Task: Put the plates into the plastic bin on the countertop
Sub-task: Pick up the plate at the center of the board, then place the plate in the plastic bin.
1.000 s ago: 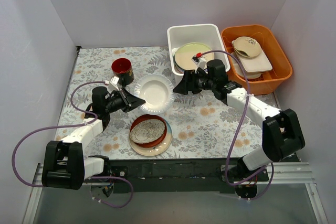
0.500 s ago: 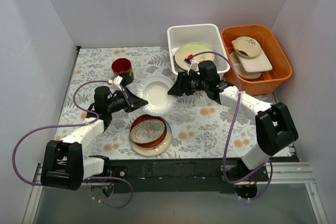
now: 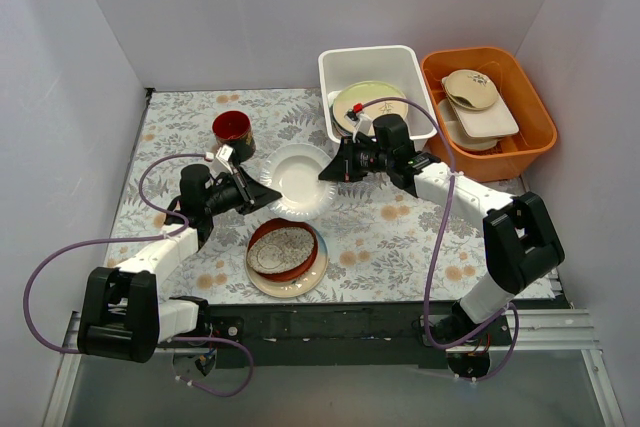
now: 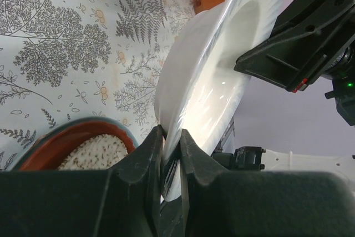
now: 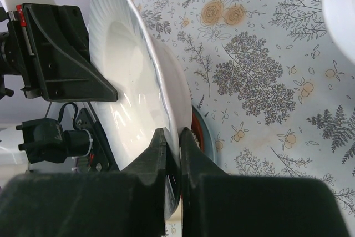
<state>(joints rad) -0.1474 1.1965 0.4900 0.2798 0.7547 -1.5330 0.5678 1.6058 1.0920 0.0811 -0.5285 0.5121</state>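
A pale cream plate hangs above the flowered countertop between both arms. My left gripper is shut on its left rim, and my right gripper is shut on its right rim. In the left wrist view the plate runs up from my gripper; in the right wrist view the plate does the same from my gripper. A red-brown plate with a speckled oval dish lies on a cream-and-blue plate near the front. The white plastic bin at the back holds a plate.
An orange tub with beige and white dishes stands right of the bin. A small dark-red cup sits at the back left. Grey walls close the sides and back.
My right gripper moved left to the plate's right rim and closed on it. The left gripper shifted the plate slightly and kept its hold.
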